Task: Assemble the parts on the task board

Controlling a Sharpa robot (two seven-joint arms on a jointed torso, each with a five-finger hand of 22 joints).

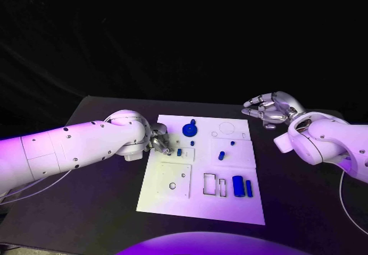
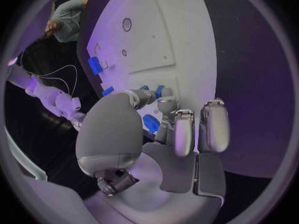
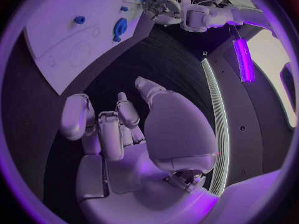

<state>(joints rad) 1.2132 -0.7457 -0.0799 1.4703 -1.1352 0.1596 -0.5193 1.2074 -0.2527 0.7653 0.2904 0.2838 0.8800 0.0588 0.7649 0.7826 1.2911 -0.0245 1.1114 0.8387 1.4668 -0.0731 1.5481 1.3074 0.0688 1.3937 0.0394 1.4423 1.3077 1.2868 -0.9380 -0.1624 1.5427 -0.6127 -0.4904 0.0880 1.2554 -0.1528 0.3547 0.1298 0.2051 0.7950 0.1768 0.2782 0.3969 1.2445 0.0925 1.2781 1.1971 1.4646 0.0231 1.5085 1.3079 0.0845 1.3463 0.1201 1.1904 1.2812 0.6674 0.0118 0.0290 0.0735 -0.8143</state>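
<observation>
The head camera looks down on the task board (image 1: 201,170), which both close wrist cameras also catch.

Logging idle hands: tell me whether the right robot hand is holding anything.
Empty. The right robot hand hangs over the black table off the task board, fingers curled with nothing between them.

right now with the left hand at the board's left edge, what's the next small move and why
Probably open the left hand's fingertips to let go of the small blue part at them on the task board. The fingers sit low over the board, but whether they still pinch the part I can't tell. The right hand hovers off the board's far right corner, curled on nothing.
</observation>
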